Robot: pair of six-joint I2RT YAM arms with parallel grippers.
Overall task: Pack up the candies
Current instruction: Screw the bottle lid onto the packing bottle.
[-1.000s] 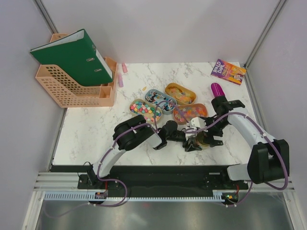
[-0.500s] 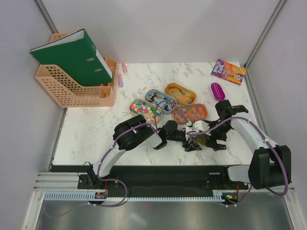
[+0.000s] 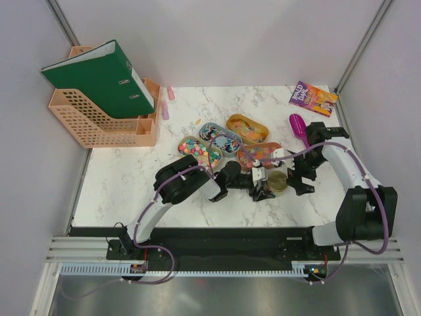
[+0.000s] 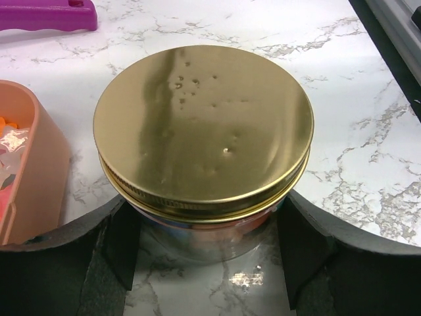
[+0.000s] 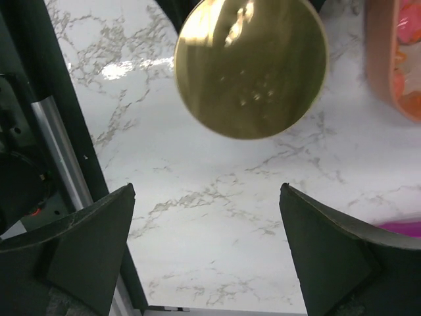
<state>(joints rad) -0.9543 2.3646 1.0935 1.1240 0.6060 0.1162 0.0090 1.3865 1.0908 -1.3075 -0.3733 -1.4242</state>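
The marble table (image 3: 118,178) carried four oval trays (image 3: 229,122) (candies (image 3: 197,151) inside), a gold-lidded jar (image 3: 277,182), a purple scoop (image 3: 297,124), a book (image 3: 313,99) and a file rack (image 3: 99,128).

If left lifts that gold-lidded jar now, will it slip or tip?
Likely slippery: the jar wall looks smooth and shiny where the left gripper clamps it. Probably rigid but breakable. The gold lid overhangs the pads, so it may catch a slide.

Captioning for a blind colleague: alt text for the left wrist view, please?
A glass jar with a gold screw lid stands on a white marble table, the jaws of the left gripper pressed to its two sides. A pinkish tray of candies shows at the left edge, a purple scoop at the top.
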